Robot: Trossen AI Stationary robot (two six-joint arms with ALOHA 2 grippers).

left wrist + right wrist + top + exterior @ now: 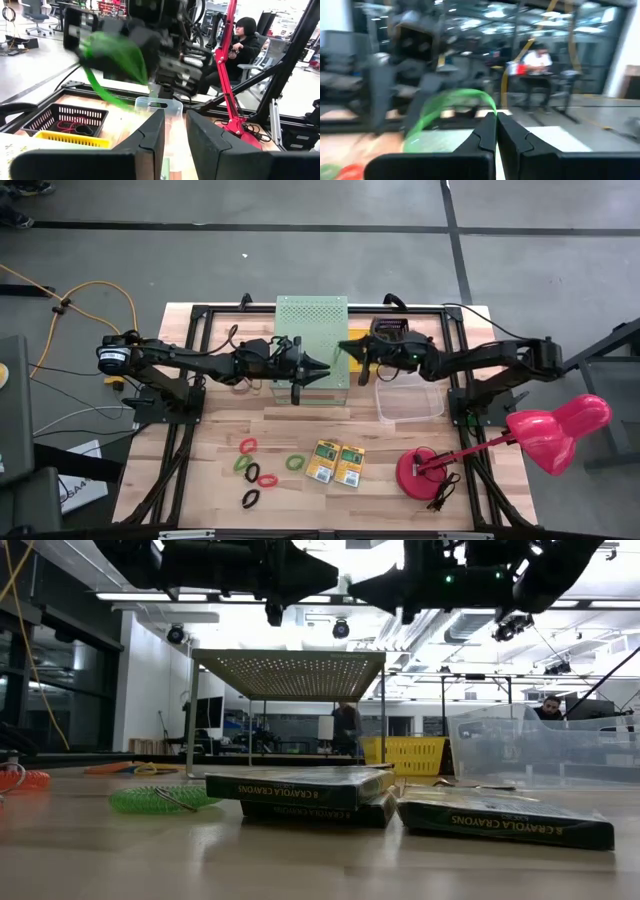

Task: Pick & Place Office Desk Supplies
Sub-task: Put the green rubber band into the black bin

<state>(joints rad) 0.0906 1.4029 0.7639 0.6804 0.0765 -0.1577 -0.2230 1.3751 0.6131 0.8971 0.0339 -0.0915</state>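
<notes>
On the table, five band loops (262, 472), two crayon boxes (335, 464); right fingers (496, 131) pinching a green loop (447, 107).

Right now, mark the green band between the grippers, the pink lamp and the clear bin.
green elastic band (451, 101), right wrist view, top of loop.
pink desk lamp (556, 432), high view, middle of shade.
clear plastic bin (409, 418), high view, near rim.

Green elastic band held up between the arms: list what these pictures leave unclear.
- High view: the green elastic band shows only as a thin loop above the pale-green perforated box.
- Left wrist view: motion blur smears its shape.
- Right wrist view: blurred too; its far end beyond the shut right gripper is lost.
- Low view: it does not show; the top edge cuts off the arms.
</notes>
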